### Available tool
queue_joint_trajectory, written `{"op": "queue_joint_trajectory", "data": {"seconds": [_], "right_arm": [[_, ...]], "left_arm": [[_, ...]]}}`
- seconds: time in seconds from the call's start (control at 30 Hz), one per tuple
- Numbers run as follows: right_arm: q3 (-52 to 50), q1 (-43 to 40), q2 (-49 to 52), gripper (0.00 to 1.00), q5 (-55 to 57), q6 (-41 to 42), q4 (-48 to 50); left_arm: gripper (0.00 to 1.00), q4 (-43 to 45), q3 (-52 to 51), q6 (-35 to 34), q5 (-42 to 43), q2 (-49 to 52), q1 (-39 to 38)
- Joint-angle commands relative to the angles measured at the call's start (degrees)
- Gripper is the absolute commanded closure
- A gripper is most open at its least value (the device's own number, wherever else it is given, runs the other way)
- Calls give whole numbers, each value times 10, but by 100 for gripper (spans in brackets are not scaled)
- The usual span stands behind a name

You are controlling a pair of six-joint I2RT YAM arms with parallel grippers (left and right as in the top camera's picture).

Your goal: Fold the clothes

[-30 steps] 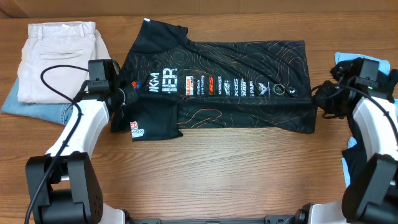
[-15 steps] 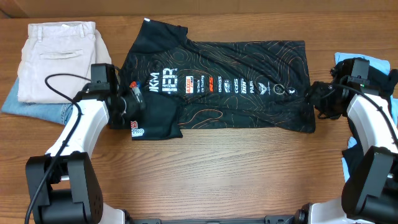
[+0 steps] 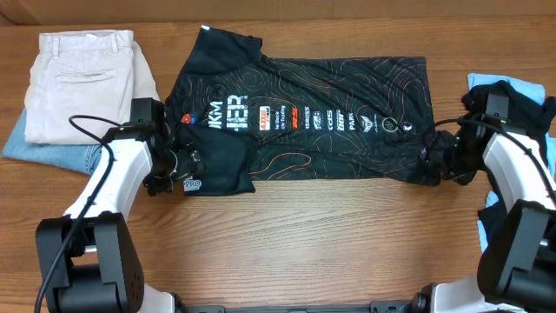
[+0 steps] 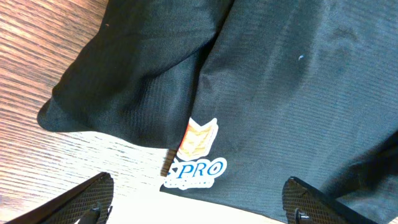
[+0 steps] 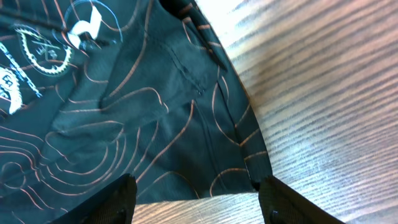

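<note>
Wooden table [image 3: 304, 235] holds the shirt [image 3: 330, 148], laid flat across its middle. The left gripper [image 3: 176, 165] and right gripper [image 3: 439, 156] hang spread over opposite ends, pinching nothing. Closing too shallow could catch one layer and skew the fold.

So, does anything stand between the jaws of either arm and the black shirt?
Nothing visible does. The left jaws stand open directly over a sleeve of the black sports shirt, and the right jaws stand open over its hem corner. The beige trousers lie off to the side.
</note>
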Motion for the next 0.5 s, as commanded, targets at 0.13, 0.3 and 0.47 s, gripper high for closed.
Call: {"op": "queue_joint_trajectory", "data": {"seconds": [0.13,0.3,0.47], "right_arm": [[-3,-2,5,33,8,1,-8],[-3,-2,5,33,12,-1,-18],[-3,-2,5,33,12,0,-27]], "left_arm": [[13,-2,-1,11,-83,3,-1],[16,-4,-2,7,-102,12,-1],[25,-1,-2,7,-56,37,-1]]}}
